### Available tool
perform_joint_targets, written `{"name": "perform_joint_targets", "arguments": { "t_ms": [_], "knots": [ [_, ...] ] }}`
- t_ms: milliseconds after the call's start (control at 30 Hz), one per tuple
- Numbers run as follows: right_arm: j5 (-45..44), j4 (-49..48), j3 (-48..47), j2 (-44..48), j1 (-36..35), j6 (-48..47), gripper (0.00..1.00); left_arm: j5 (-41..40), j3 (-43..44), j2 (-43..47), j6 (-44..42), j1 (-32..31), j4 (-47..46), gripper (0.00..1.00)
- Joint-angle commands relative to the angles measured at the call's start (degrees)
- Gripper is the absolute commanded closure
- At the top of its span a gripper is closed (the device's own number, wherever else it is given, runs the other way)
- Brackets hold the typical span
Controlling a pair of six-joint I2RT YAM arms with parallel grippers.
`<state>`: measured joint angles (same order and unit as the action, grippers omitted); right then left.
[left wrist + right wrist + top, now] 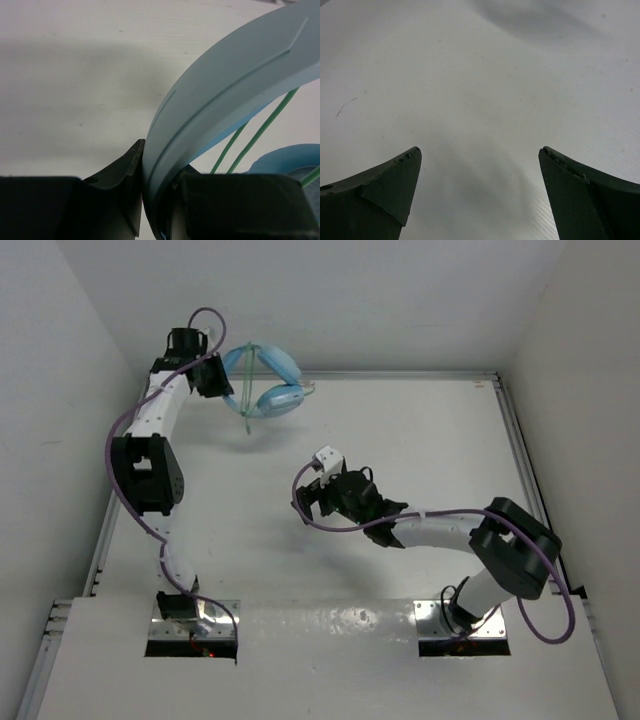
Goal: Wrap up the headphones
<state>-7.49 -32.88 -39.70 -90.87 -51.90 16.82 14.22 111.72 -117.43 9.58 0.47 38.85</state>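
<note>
Headphones [268, 382]: located at far left corner of surface [420, 440], close to back wall. Pinched at light blue headband [225, 85] between left fingers [220, 378], clamped tight on both faces of band. Crossed by thin green cable [247, 400]; seen from left wrist as two strands running behind headband toward an earcup [290, 157]. Right fingers [312, 500]: spread wide, gripping nothing, positioned over bare middle of surface, well apart from headphones.
</note>
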Motion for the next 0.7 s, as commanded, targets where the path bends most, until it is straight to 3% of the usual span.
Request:
{"name": "perform_joint_targets", "arguments": {
  "t_ms": [0, 233, 400, 667],
  "knots": [
    [-2.44, 1.24, 2.17, 5.09, 0.04, -2.84, 0.01, -0.95, 5.7, -2.36, 3.51, 5.41, -1.23, 1.0],
    [-11.4, 8.8, 6.3, 15.61, 0.04, -5.74, 0.01, -4.28, 17.38, -12.64, 6.76, 14.72, -0.61, 1.0],
    [-15.89, 11.26, 8.94, 21.69, 0.04, -7.06, 0.01, -6.04, 18.26, -16.77, 9.39, 19.82, -3.17, 1.0],
    [-19.23, 13.89, 9.91, 25.83, 0.04, -7.94, 0.01, -1.56, 19.15, -22.84, 15.1, 25.45, -5.18, 1.0]
  ]
}}
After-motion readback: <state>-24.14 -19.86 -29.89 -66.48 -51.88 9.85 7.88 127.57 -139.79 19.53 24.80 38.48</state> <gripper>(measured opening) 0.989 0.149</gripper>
